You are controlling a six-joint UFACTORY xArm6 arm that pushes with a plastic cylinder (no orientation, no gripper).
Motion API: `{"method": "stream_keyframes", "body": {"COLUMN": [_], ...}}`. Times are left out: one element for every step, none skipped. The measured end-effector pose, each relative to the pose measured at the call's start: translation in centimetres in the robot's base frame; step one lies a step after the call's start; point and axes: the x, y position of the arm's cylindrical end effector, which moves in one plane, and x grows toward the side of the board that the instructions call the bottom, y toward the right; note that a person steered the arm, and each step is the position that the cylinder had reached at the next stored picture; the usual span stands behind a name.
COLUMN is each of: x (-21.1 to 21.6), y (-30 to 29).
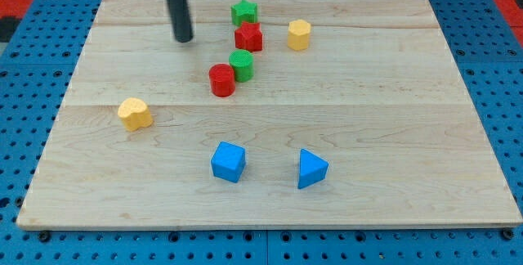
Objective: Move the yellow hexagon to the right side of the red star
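- The small yellow hexagonal block sat on the pale wooden worktop, near the small red star-shaped block and on the view's right of it, a narrow gap between them.
- Judged from that layout, the move looked essentially done; little, if anything, remained.
- The dark rod's tip was moving well to the view's left of the star, touching no block.
- No pincer was in view; the arm carried only the rod, holding nothing.
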Motion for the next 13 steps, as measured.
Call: {"method": "stream_keyframes", "body": {"x": [6.1,6.4,7.0,8.7,8.7,8.7,11.8,12.1,9.6,1.0,-1.0,-2.5,-6.0], "y": [1.3,3.9,7.6,7.4,4.6,2.9,7.2,11.1,18.6,18.8,22.6,24.6,28.9]}}
